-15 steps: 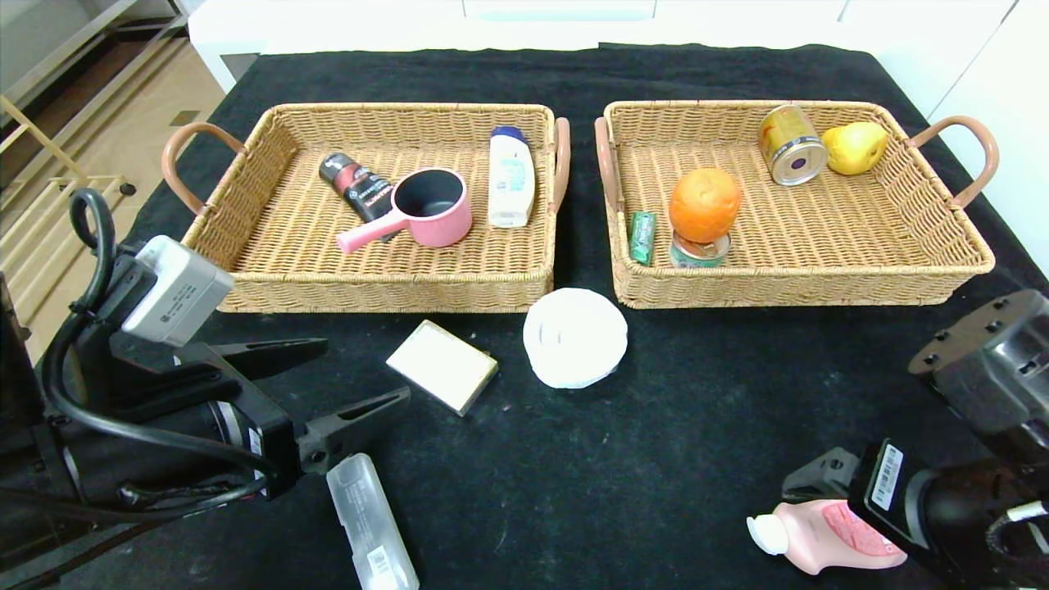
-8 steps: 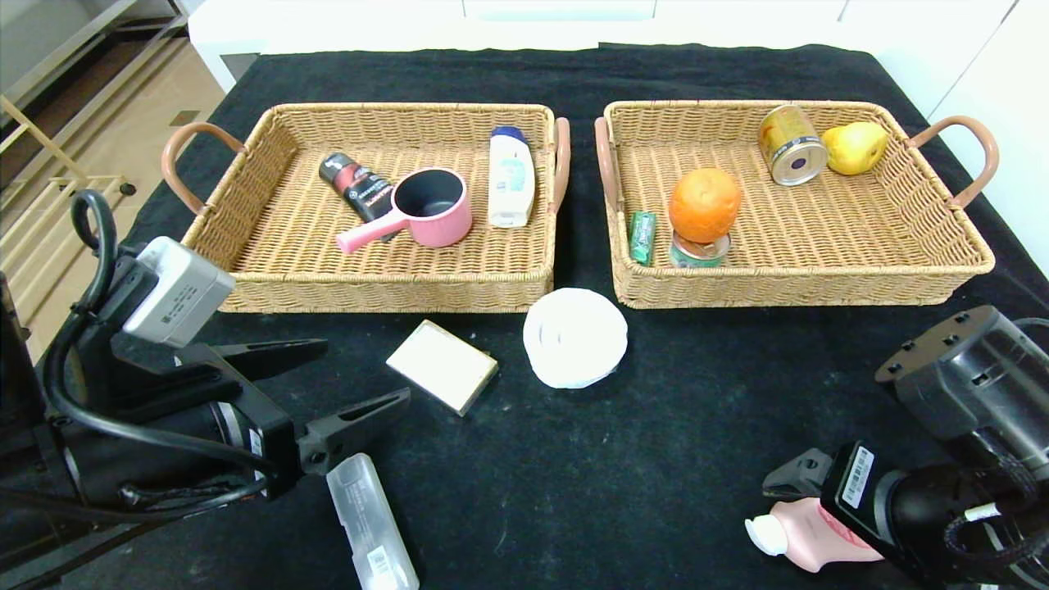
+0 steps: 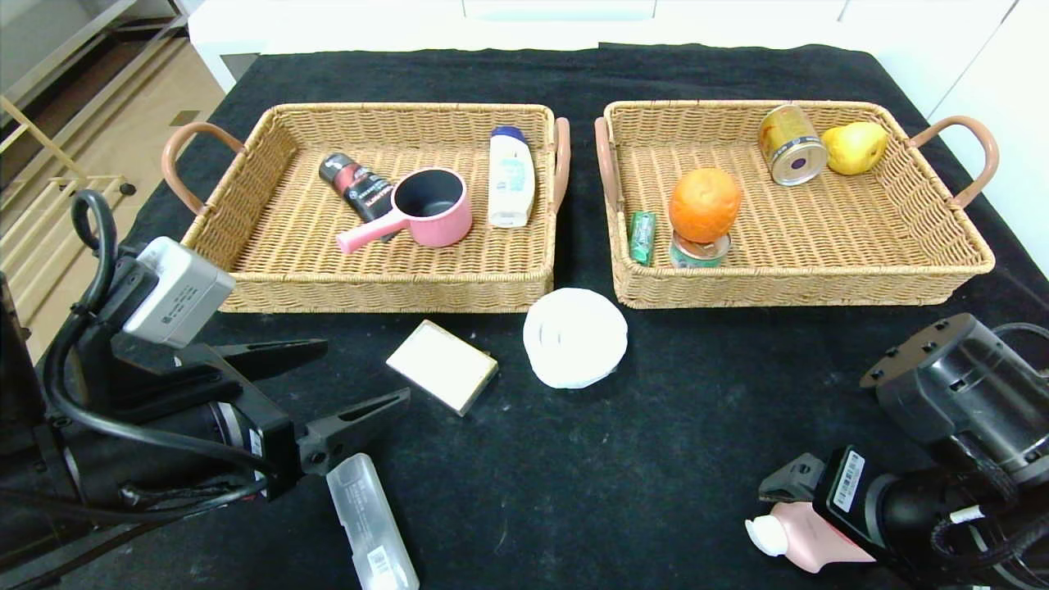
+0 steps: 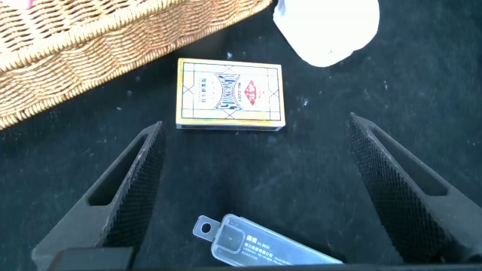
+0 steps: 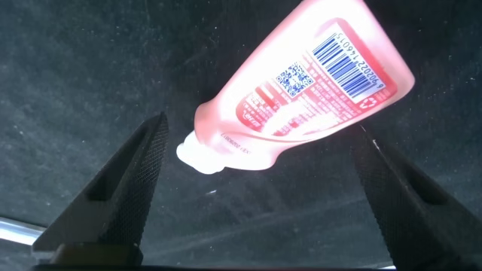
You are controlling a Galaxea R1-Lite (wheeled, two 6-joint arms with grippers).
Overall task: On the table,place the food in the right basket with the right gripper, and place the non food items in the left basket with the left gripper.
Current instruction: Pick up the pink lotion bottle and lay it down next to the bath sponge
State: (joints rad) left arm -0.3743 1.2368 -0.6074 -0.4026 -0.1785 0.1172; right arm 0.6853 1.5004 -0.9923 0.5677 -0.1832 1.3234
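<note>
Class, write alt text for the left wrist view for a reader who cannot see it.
The open left gripper hovers over the black table, empty. Between its fingers lie a flat beige box and a translucent case; a white tub and the left basket lie beyond.

We see a pink saucepan (image 3: 432,210) at the centre of the scene's left wicker tray, its handle pointing toward 8 o'clock. A black-and-red tube (image 3: 357,188) lies at its 10 o'clock, touching it. A white bottle with a blue cap (image 3: 510,177) lies at its 2 o'clock. In the other tray, a yellow pear (image 3: 855,147) sits at 3 o'clock of a gold can (image 3: 790,145) on its side.
</note>
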